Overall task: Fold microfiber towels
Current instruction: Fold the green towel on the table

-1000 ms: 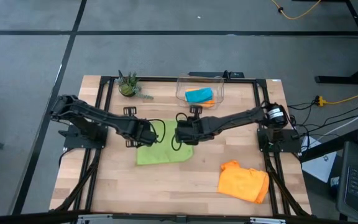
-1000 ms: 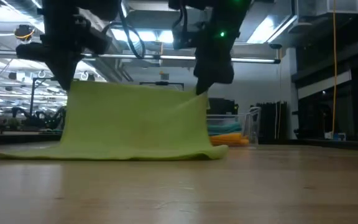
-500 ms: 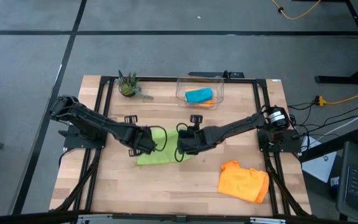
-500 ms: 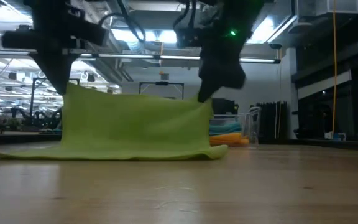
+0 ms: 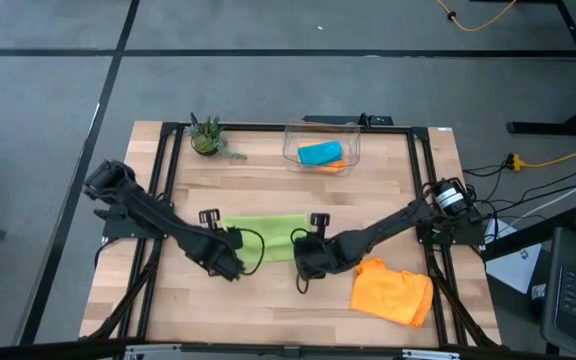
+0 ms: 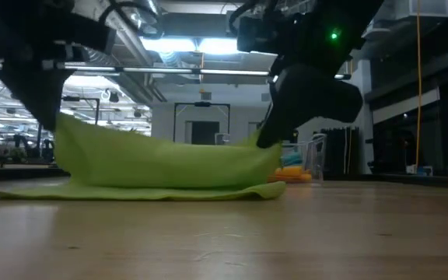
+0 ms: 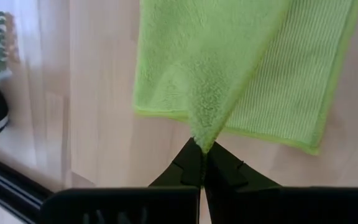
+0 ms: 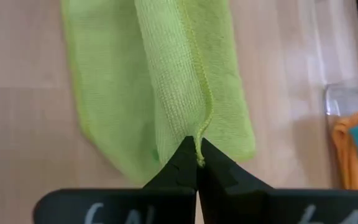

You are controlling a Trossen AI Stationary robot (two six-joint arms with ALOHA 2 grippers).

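Observation:
A lime green towel (image 5: 263,238) lies mid-table, its lower layer (image 6: 131,190) flat on the wood and its upper part lifted between my two grippers. My left gripper (image 5: 230,260) is shut on the towel's left lifted corner. My right gripper (image 5: 304,260) is shut on the right lifted corner. A crumpled orange towel (image 5: 393,292) lies on the table at the near right. A teal towel (image 5: 320,152) and another orange one (image 5: 334,166) lie in the clear bin (image 5: 294,147) at the far edge. My left gripper pinches the towel's lifted left corner (image 7: 202,138) between its two fingers. The fingers slant down from the left. The corner is clear of the table (image 6: 59,124), and the cloth sags from it to the layer on the table. My right gripper pinches the towel's lifted right corner (image 8: 196,144), at the hemmed edge, between its two fingers. The fingers slant down from the right. The corner is raised (image 6: 264,146), and the cloth runs from it across to the other held corner.
A small potted plant (image 5: 206,138) stands at the far left. Black frame rails (image 5: 158,180) run along the table's left and right sides. Bare wood (image 5: 268,310) lies along the near edge, left of the orange towel.
Both grippers have gone toward the table's near edge and down, each keeping its corner. The towel's lifted edge has come over the layer that stays on the table, so the towel folds over and shows shorter from above.

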